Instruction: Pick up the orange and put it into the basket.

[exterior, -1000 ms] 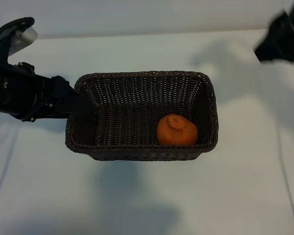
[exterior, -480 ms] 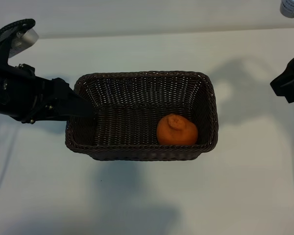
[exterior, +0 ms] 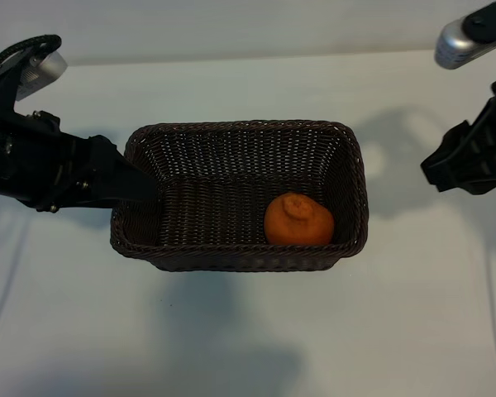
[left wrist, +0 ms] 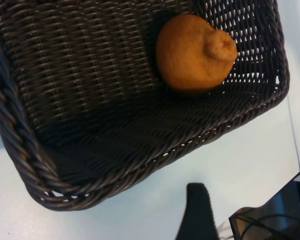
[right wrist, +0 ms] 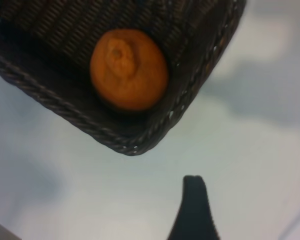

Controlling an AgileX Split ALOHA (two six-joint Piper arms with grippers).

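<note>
Orange in the basket, both hands apart from it

The orange (exterior: 298, 220) lies on the floor of the basket (exterior: 240, 130), in the near corner at the exterior view's right, its puckered bump facing up, against the near wall. The basket stands on the pale surface (exterior: 248, 331). The left hand (exterior: 136, 184) reaches over the basket's left rim, fingers spread, gripping nothing. The right hand (exterior: 434, 169) hangs beyond the basket's right end, well clear of it, fingers spread and empty.
</note>
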